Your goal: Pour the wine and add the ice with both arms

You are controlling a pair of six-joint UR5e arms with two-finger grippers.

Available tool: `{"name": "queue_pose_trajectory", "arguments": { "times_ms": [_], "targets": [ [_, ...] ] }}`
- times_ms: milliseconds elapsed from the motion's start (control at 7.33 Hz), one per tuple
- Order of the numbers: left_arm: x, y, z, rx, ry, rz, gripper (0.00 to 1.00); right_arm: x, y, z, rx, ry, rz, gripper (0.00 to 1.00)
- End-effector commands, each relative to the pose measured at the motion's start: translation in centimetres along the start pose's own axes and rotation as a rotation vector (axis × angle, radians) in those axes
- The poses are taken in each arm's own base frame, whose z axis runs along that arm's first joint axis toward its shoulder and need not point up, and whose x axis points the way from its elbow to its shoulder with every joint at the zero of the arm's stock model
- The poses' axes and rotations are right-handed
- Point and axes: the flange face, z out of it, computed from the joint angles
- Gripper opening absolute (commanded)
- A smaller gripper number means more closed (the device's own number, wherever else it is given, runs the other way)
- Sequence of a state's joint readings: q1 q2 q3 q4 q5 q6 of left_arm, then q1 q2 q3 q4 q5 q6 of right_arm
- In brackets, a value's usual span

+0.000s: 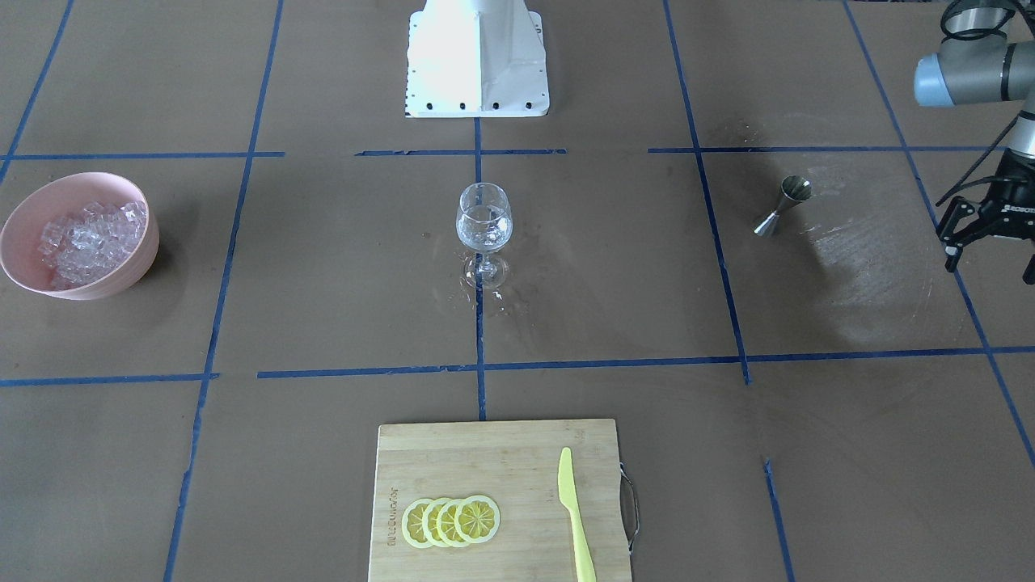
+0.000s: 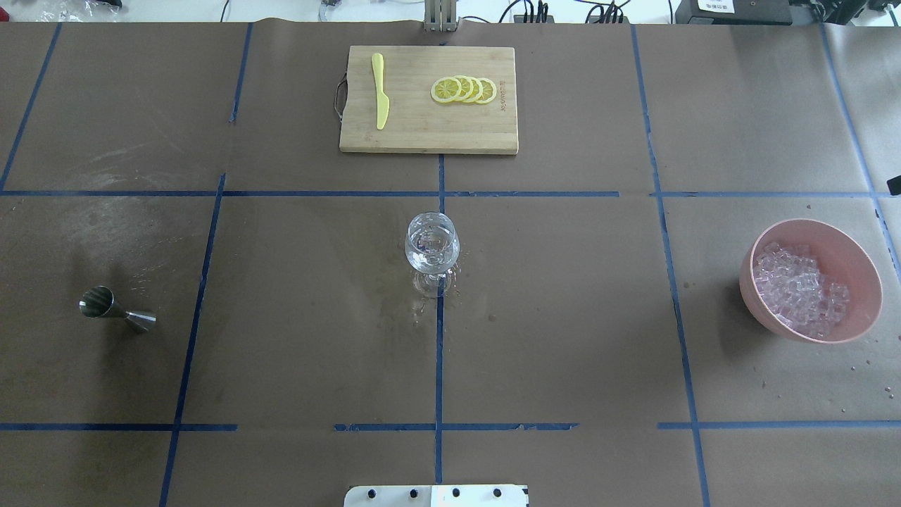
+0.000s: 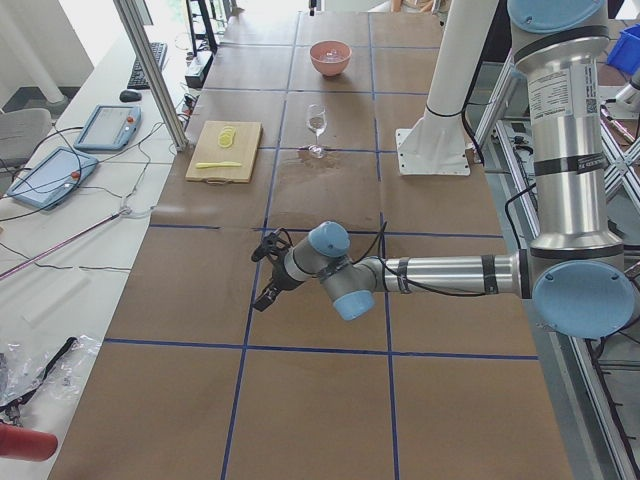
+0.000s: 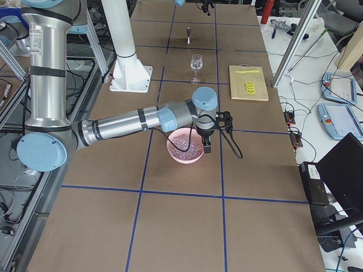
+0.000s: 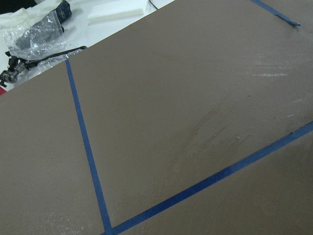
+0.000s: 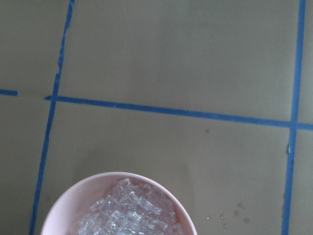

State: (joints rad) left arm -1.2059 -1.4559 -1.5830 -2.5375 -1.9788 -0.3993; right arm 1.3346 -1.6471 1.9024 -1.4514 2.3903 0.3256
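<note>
One key relation: ice (image 6: 128, 211) in pink bowl (image 6: 117, 175), bottom centre of wrist frame, lies below right gripper (image 4: 207, 146), spread open; left gripper (image 1: 990, 257) spread, empty, well apart

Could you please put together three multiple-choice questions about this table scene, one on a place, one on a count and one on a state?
1. Where is the pink bowl of ice?
A. On the robot's left side
B. On the robot's right side
C. In the middle, between the two sides

2. How many lemon slices lie on the cutting board?
A. Two
B. Four
C. Six

3. How is the wine glass placed?
A. Lying on its side
B. Hanging upside down
C. Standing upright

Answers:
1 B: the bowl sits near the right edge of the overhead view, which is the robot's right.
2 B: four overlapping slices show in a row.
3 C: it stands on its foot with its bowl on top.
</note>
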Motion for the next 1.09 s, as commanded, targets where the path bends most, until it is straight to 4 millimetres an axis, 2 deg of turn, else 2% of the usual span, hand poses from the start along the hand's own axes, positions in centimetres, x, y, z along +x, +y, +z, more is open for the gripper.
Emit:
{"name": "queue_pose_trajectory", "arguments": {
  "times_ms": [0, 137, 410, 683, 819, 956],
  "targets": [
    [-1.4, -4.6, -1.6, -0.151, 0.158, -0.149, 1.00, -3.4, 2.7, 5.5, -0.118, -0.003, -0.001, 1.00],
    [-1.5, -3.9, -1.9, -0.155, 0.168, -0.145, 1.00, -4.8, 3.2, 6.5, -0.119, -0.015, 0.039, 1.00],
    [-1.4, -4.0, -1.9, -0.151, 0.168, -0.165, 1.00, -8.3, 5.9, 10.8, -0.079, 0.020, 0.132, 1.00],
    [-1.3, -4.3, -2.1, -0.145, 0.169, -0.165, 1.00, -7.0, 7.4, 11.4, -0.078, 0.031, 0.147, 0.95],
    [-1.1, -4.5, -2.3, -0.141, 0.171, -0.163, 1.00, -6.9, 7.3, 11.6, -0.077, 0.035, 0.147, 0.89],
    [-1.0, -4.6, -2.5, -0.136, 0.171, -0.159, 1.00, -6.4, 7.2, 12.1, -0.077, 0.050, 0.154, 0.88]
  ]
}}
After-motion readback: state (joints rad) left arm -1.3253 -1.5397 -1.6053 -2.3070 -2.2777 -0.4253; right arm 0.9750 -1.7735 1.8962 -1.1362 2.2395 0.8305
